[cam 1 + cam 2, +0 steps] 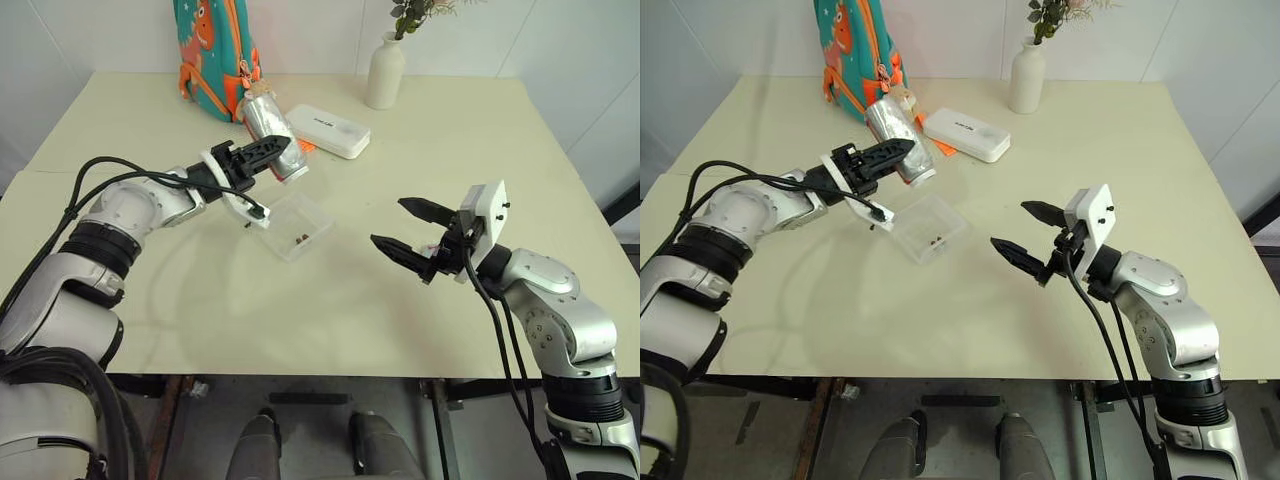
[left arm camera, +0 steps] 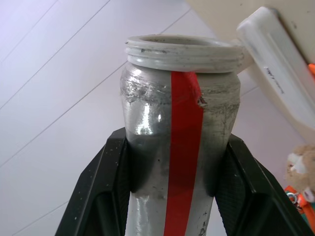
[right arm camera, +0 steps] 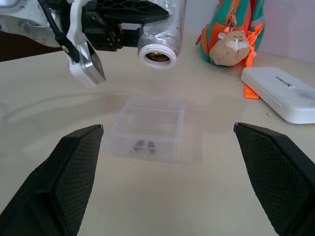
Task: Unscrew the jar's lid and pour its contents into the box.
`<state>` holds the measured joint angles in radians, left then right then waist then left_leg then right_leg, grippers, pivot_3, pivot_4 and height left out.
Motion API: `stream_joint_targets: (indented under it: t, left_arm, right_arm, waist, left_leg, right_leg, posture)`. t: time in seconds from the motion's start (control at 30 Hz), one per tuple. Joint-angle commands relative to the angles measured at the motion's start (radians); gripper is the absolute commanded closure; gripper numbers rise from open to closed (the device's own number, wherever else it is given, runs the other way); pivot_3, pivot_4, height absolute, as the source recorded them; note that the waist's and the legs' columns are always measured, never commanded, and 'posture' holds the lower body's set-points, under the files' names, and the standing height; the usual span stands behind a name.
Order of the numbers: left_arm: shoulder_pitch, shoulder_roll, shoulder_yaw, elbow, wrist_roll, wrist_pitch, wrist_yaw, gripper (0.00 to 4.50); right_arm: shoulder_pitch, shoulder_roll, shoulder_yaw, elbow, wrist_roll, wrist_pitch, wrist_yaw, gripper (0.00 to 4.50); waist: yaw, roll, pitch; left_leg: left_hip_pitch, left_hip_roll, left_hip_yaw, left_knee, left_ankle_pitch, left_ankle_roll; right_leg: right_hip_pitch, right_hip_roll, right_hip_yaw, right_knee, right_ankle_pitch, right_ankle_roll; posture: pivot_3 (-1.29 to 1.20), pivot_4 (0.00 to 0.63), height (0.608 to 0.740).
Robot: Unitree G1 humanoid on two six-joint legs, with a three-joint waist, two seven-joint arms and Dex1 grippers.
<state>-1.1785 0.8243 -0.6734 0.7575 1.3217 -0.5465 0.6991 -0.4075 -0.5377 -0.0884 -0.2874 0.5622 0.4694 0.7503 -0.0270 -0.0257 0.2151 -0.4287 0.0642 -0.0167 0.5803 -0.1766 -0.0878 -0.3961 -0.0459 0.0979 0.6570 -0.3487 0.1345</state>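
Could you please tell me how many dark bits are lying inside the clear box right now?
2: both bits lie side by side on the floor of the box, near one wall. More may remain inside the tipped jar.

One jar (image 1: 275, 131); one box (image 1: 297, 225); two bits (image 3: 143, 145); one vase (image 1: 385, 71); one case (image 1: 328, 130)

The jar (image 2: 177, 147) looks glossy and silvery with a smooth red strip; the box (image 3: 147, 128) is clear plastic.
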Motion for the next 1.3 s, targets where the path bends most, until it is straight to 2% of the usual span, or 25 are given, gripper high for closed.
stream_joint_targets:
  t: [0.03,0.17,0.23,0.3,0.4,0.53,0.63,0.8,1.03,1.2,1.3]
  left_arm:
    - [0.007,0.000,0.121,0.055,-0.220,-0.069,-0.136,2.61]
    - [0.069,-0.077,0.354,0.165,-0.695,-0.117,-0.511,2.61]
    - [0.109,-0.158,0.517,0.166,-0.974,0.032,-0.753,2.61]
    - [0.126,-0.221,0.658,0.157,-1.174,0.211,-0.902,2.61]
    - [0.138,-0.266,0.817,0.144,-1.362,0.384,-0.979,2.61]
    - [0.139,-0.277,0.985,0.198,-1.523,0.560,-0.965,2.61]
    - [0.165,-0.253,1.042,0.252,-1.556,0.570,-0.960,2.61]
    - [0.242,-0.193,1.107,0.344,-1.575,0.488,-0.932,2.61]
    - [0.348,-0.168,1.082,0.372,-1.536,0.318,-0.966,2.61]
    - [0.382,-0.176,1.078,0.368,-1.544,0.274,-1.008,2.61]
    - [0.387,-0.181,1.083,0.357,-1.552,0.273,-1.010,1.60]
  right_arm:
    - [-0.001,0.009,-0.022,-0.024,0.017,-0.017,-0.002,0.02]
    - [0.001,0.008,-0.021,-0.023,0.017,-0.016,0.003,0.02]
    - [0.002,0.001,-0.020,-0.025,0.014,-0.015,0.010,0.02]
    - [0.001,-0.010,-0.017,-0.025,0.008,-0.017,0.021,0.02]
    - [-0.002,-0.025,-0.008,-0.023,-0.009,-0.038,0.049,0.02]
    - [-0.025,-0.052,0.025,0.003,-0.056,-0.091,0.106,0.02]
    - [-0.050,-0.057,0.044,0.032,-0.078,-0.120,0.137,0.02]
    - [-0.080,-0.060,0.060,0.071,-0.103,-0.145,0.173,0.02]
    - [-0.086,-0.039,0.076,0.082,-0.119,-0.154,0.174,0.02]
    - [-0.083,-0.037,0.075,0.073,-0.115,-0.148,0.173,0.02]
    - [-0.084,-0.036,0.072,0.071,-0.110,-0.144,0.173,0.00]
  waist:
    - [0.002,0.000,0.000]
    - [0.000,0.000,0.000]
    - [0.001,0.000,0.000]
    - [0.001,0.000,0.000]
    - [-0.004,0.000,0.000]
    - [-0.010,0.000,0.000]
    - [-0.011,0.000,0.000]
    - [-0.011,-0.001,-0.001]
    - [-0.001,-0.002,-0.001]
    - [-0.001,-0.002,-0.001]
    - [-0.001,-0.002,-0.001]
  left_leg:
    - [0.000,0.000,0.000,0.001,0.000,0.000]
    - [0.000,0.000,0.001,0.004,0.000,0.000]
    - [0.001,0.000,0.001,0.005,0.000,0.000]
    - [0.001,0.000,0.000,0.006,0.000,0.000]
    - [0.001,0.000,-0.001,0.010,-0.001,0.001]
    - [0.002,0.001,0.000,0.011,-0.001,0.002]
    - [0.003,0.001,0.000,0.012,-0.001,0.002]
    - [0.003,0.001,0.000,0.012,-0.001,0.002]
    - [0.003,0.001,0.000,0.013,-0.001,0.002]
    - [0.004,0.001,0.001,0.013,-0.001,0.002]
    - [0.004,0.001,0.001,0.012,-0.001,0.002]
  right_leg:
    - [0.000,0.000,0.000,0.000,0.000,0.000]
    - [0.000,0.000,0.000,0.003,0.000,0.000]
    - [0.001,0.000,0.000,0.004,0.000,0.000]
    - [0.001,0.000,0.000,0.005,0.000,0.000]
    - [0.002,0.001,0.000,0.006,0.001,0.001]
    - [0.003,0.001,0.001,0.007,0.001,0.002]
    - [0.004,0.001,0.001,0.007,0.002,0.002]
    - [0.004,0.001,0.001,0.007,0.002,0.003]
    - [0.004,0.001,0.001,0.006,0.003,0.002]
    - [0.005,0.001,0.001,0.006,0.004,0.002]
    - [0.005,0.001,0.001,0.006,0.004,0.002]
  posture:
    - [0.00,0.150,0.740]
    - [0.00,0.150,0.740]
    - [0.00,0.150,0.740]
    - [0.00,0.150,0.740]
    - [0.00,0.150,0.740]
    - [0.00,0.150,0.740]
    - [0.00,0.150,0.740]
    - [0.00,0.150,0.740]
    - [0.00,0.150,0.740]
    - [0.00,0.150,0.740]
    - [0.00,0.150,0.740]
